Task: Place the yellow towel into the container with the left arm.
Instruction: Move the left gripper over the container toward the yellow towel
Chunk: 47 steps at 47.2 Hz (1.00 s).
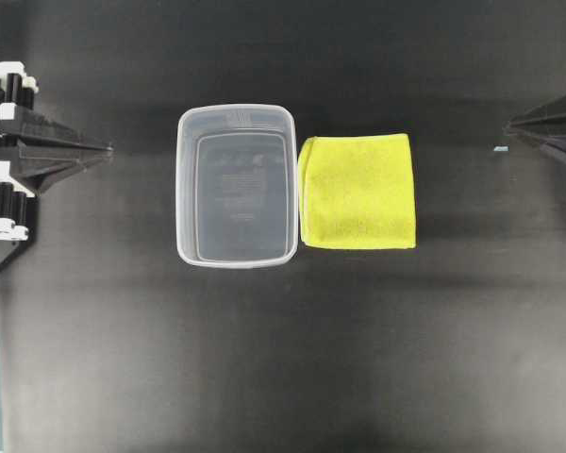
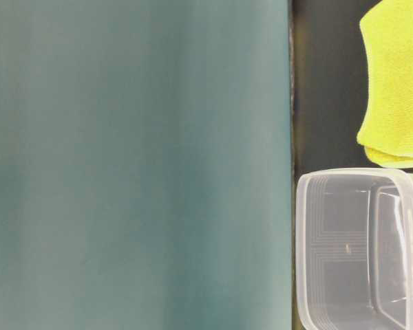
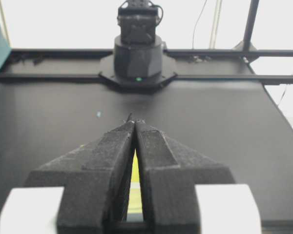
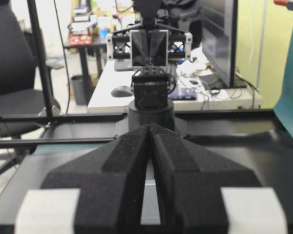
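The yellow towel (image 1: 359, 192) lies flat on the black table, just right of the container (image 1: 236, 185), touching its right rim. The container is a clear empty tub. Both show in the table-level view: the towel (image 2: 396, 82) at top right, the container (image 2: 361, 247) below it. My left gripper (image 1: 102, 149) rests shut and empty at the left edge, well apart from the container; in its wrist view its tips (image 3: 135, 122) meet, with a sliver of yellow seen through the gap. My right gripper (image 1: 514, 123) is shut and empty at the right edge; its tips (image 4: 151, 126) meet.
A teal panel (image 2: 138, 165) fills most of the table-level view. The opposite arm's base (image 3: 137, 53) stands at the table's far end in the left wrist view. A small pale speck (image 1: 499, 149) lies near the right gripper.
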{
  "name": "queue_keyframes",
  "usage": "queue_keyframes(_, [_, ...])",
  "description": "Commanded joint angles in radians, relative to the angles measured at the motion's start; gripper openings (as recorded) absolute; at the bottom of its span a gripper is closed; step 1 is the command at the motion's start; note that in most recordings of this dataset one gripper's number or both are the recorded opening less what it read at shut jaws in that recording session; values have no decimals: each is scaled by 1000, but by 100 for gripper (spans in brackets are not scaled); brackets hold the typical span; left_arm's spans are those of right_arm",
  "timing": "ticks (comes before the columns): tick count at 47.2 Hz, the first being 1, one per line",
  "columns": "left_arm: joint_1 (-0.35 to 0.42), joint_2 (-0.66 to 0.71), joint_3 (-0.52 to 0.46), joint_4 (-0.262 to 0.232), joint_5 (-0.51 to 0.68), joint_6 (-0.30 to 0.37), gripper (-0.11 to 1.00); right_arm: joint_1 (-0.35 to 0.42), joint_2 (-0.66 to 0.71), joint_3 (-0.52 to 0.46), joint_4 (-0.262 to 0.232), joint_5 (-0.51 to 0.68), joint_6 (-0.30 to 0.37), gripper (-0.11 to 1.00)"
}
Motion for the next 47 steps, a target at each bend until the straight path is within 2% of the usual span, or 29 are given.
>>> queue_keyframes(1, [21, 41, -52, 37, 46, -29, 6, -5, 14, 0, 5, -3, 3, 1])
queue_keyframes(4, [32, 80, -103, 37, 115, -48, 1, -6, 12, 6, 21, 12, 14, 7])
queue_keyframes(8, [46, 115, -186, 38, 207, -52, 0, -6, 9, 6, 23, 41, 38, 0])
queue_keyframes(18, [61, 262, -410, 40, 462, -46, 0, -15, -6, 9, 23, 127, 52, 0])
queue_keyframes(27, [61, 430, -552, 40, 532, -41, 0, -44, -46, 11, 23, 247, 49, 3])
queue_keyframes(31, [54, 505, -609, 40, 565, -43, 0, -51, -78, 14, 23, 281, 52, 16])
queue_keyframes(41, [49, 696, -788, 40, 698, -40, 1, -61, -163, 18, 23, 348, 44, 74])
queue_keyframes(44, [51, 762, -856, 40, 762, -35, 5, -63, -183, 20, 21, 367, 41, 82])
queue_keyframes(47, [51, 816, -911, 40, 815, -20, 19, -71, -199, 23, 21, 388, 44, 81])
